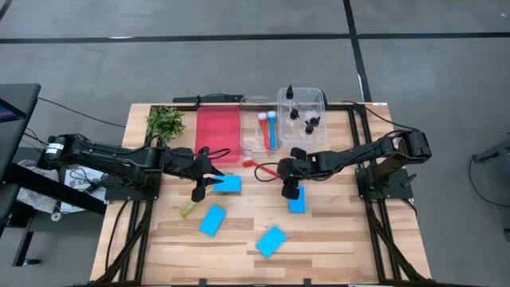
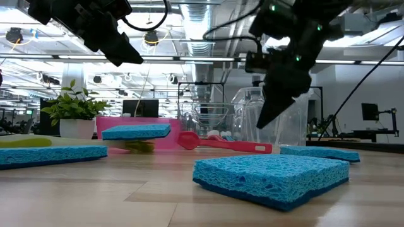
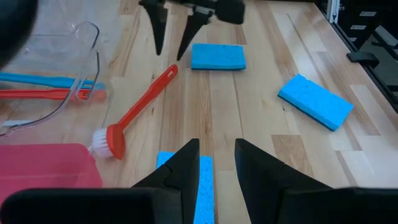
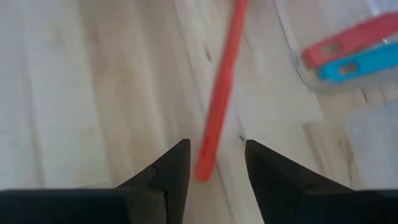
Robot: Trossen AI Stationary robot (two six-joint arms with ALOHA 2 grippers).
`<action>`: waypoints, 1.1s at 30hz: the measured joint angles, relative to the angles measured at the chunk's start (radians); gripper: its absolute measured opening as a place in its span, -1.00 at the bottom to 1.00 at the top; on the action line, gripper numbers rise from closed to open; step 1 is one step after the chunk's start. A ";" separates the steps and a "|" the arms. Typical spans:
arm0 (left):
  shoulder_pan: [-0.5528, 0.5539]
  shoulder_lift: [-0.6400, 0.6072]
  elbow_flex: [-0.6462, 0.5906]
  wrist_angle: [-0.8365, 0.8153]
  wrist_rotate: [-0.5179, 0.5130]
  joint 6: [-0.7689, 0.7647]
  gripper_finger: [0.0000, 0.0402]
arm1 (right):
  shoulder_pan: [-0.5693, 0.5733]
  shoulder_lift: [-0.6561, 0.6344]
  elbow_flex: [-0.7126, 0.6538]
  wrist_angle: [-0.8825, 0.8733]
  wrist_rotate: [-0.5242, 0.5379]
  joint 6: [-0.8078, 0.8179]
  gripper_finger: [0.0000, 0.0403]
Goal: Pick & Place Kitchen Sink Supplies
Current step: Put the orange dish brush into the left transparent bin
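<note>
A red brush lies flat on the table with its bristle head toward the red tray. My right gripper hangs open above the free end of the brush's handle, a finger on either side, clear of it; in the low view it is above the table. My left gripper is open, raised over a blue sponge. Three more blue sponges lie flat. A yellow-green brush lies near the left gripper.
At the far side stand a red tray, a clear tray holding a red and a blue brush, and a clear container with small black-capped bottles. A leafy potted plant stands at the far left.
</note>
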 joint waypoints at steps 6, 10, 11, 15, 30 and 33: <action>0.000 0.000 0.000 0.001 0.000 0.000 -0.49 | -0.011 0.000 -0.085 0.106 -0.047 0.028 -0.23; 0.000 0.000 0.000 0.002 0.000 0.000 -0.49 | -0.008 0.000 -0.138 0.183 -0.056 0.029 -0.24; 0.000 0.000 0.000 0.002 0.000 0.000 -0.49 | -0.007 0.000 -0.146 0.189 -0.056 0.031 -0.25; 0.000 0.000 0.000 0.002 0.000 0.000 -0.49 | -0.011 0.000 -0.172 0.219 -0.052 0.054 -0.30; 0.000 0.000 0.000 0.003 0.000 0.000 -0.49 | -0.010 0.012 -0.208 0.334 -0.052 0.055 -0.39; 0.000 0.000 0.000 0.005 0.000 0.000 -0.49 | -0.010 0.043 -0.208 0.345 -0.052 0.055 -0.39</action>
